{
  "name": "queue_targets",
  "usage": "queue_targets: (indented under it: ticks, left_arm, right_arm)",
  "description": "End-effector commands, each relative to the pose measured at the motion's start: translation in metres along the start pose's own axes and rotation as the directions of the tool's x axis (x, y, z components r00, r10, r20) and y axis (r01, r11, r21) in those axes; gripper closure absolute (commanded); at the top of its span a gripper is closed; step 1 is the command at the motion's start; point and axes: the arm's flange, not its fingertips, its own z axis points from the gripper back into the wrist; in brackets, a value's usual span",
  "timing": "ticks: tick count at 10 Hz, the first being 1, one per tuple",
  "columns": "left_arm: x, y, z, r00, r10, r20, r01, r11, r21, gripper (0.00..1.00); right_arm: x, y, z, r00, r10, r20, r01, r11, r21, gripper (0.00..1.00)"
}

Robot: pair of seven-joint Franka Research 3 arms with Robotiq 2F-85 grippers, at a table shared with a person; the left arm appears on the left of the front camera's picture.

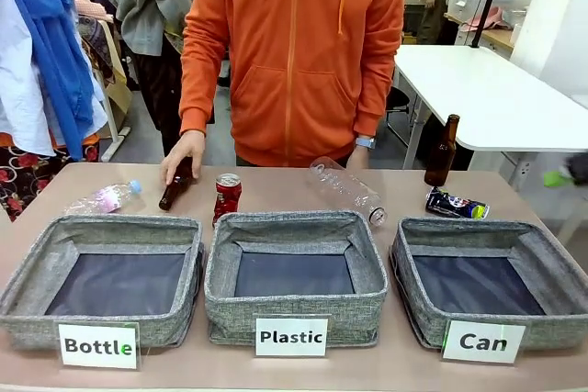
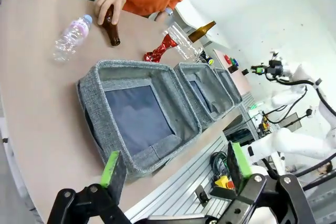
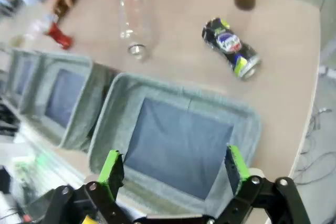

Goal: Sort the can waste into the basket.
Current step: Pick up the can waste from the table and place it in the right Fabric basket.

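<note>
Two cans on the surface (image 1: 276, 188); left end effector (image 2: 175, 159) and right end effector (image 3: 173, 159) wide open, empty.
Red can (image 1: 227, 196) upright centre-left behind Plastic basket (image 1: 294, 221); black can (image 1: 456, 205) lying at right, behind Can basket (image 1: 496, 229).

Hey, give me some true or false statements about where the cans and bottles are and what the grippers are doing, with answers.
1. The red can stands upright on the table. True.
2. The black can lies inside the Can basket. False: it lies on its side on the table behind that basket.
3. The person's hand rests on a brown bottle that is lying down. True.
4. The left gripper and right gripper are shut. False: both stand open.
</note>
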Motion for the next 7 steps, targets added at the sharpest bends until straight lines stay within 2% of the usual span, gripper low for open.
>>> queue_targets:
  ticks: [1,3,4,5,6,7]
  left_arm:
    - [0.002,-0.002,0.002,1.000,-0.024,0.012,0.024,1.000,-0.011,0.00]
    - [0.002,-0.002,0.002,1.000,-0.024,0.012,0.024,1.000,-0.011,0.00]
    - [0.002,-0.002,0.002,1.000,-0.024,0.012,0.024,1.000,-0.011,0.00]
    - [0.002,-0.002,0.002,1.000,-0.024,0.012,0.024,1.000,-0.011,0.00]
    - [0.002,-0.002,0.002,1.000,-0.024,0.012,0.024,1.000,-0.011,0.00]
    - [0.002,-0.002,0.002,1.000,-0.024,0.012,0.024,1.000,-0.011,0.00]
  right_arm:
    - [0.053,0.017,-0.050,0.969,0.182,-0.168,-0.209,0.966,-0.154,0.00]
    - [0.079,0.031,-0.096,0.928,0.259,-0.266,-0.339,0.885,-0.319,0.00]
    - [0.082,0.030,-0.101,0.915,0.304,-0.267,-0.380,0.870,-0.314,0.00]
    - [0.074,0.025,-0.083,0.943,0.254,-0.216,-0.307,0.916,-0.260,0.00]
    - [0.044,0.025,-0.046,0.982,0.133,-0.132,-0.161,0.959,-0.232,0.00]
    - [0.075,0.032,-0.109,0.913,0.309,-0.265,-0.378,0.886,-0.267,0.00]
